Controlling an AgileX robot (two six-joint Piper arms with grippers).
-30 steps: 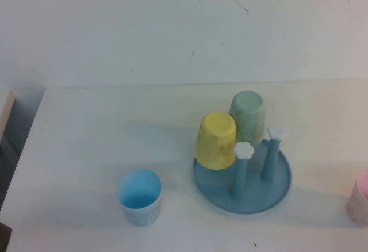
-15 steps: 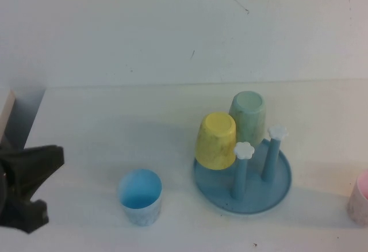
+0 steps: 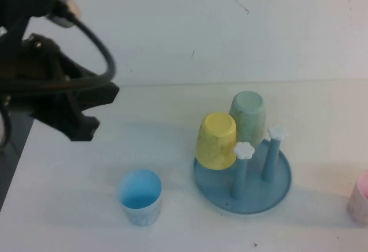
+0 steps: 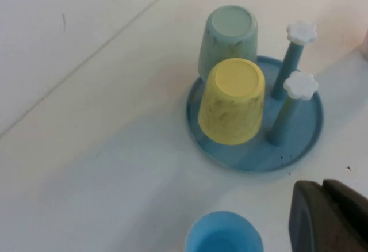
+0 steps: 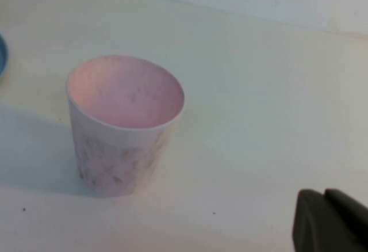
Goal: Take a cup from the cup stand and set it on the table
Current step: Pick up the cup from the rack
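The yellow cup (image 3: 215,140) sits upside down on a peg at the left of the blue cup stand (image 3: 277,187). It also shows in the left wrist view (image 4: 232,100), on the stand (image 4: 305,134). A pale green cup (image 3: 248,117) is upside down on the peg behind it. Two bare pegs with white flower caps (image 3: 244,149) stand to the right. My left gripper (image 3: 98,111) hangs high over the white table (image 3: 86,160), left of the stand, its fingers (image 4: 310,217) shut and empty. My right gripper (image 5: 325,214) shows only in its wrist view, shut and empty.
A light blue cup (image 3: 139,197) stands upright on the table, left of the stand and near the front edge; it also shows in the left wrist view (image 4: 224,237). A pink speckled cup (image 3: 359,198) stands upright at the right edge, close to my right gripper (image 5: 123,122).
My left arm has risen from the lower left corner and swung up and right over the table's left side. The cups and the stand have not moved.
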